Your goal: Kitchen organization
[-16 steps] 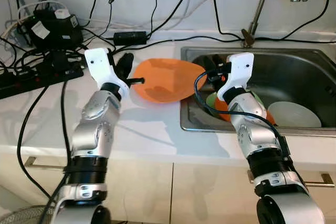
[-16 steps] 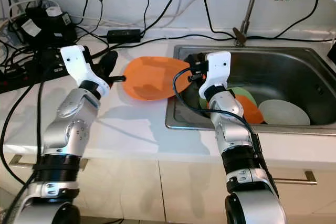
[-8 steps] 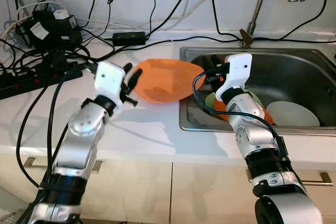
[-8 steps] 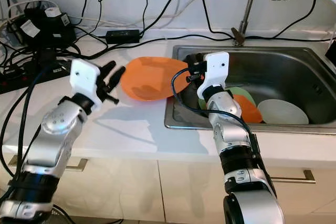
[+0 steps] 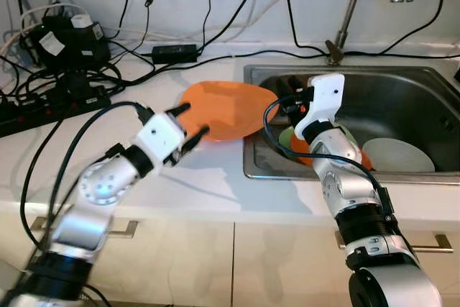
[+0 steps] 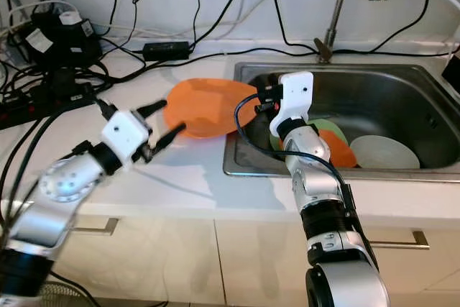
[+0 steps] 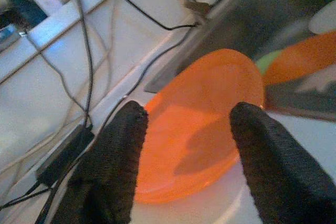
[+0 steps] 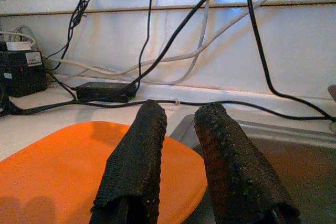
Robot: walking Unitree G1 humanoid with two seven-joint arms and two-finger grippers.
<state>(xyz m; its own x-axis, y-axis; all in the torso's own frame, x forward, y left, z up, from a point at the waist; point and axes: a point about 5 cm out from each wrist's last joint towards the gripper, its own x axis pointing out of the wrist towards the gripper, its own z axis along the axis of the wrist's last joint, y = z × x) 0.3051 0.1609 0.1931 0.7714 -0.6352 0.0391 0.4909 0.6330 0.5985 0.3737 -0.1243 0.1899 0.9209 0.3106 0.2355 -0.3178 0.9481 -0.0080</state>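
Orange plate (image 5: 228, 108) resting on the white bench (image 5: 201, 177), right edge overhanging the left rim of the steel sink (image 5: 402, 84).

Left hand (image 5: 194, 121) positioned at the near-left edge of the orange plate, fingers (image 7: 118, 156) spread wide, one either side of the plate's rim in the left wrist view; contact with the plate cannot be confirmed.

Right hand (image 8: 178, 145) raised over the left end of the sink, just beside the plate's overhanging right edge, fingers narrowly parted with nothing between them.

Inside the sink: white plate (image 5: 399, 154) at the right, second orange dish (image 5: 356, 157) and green dish (image 5: 290, 136) partly hidden behind the right arm.

Far-left bench: black power adapter (image 5: 170, 52), power strip (image 5: 43, 102) and tangled black cables (image 5: 79, 70). Faucet stem (image 5: 352, 8) rising behind the sink.
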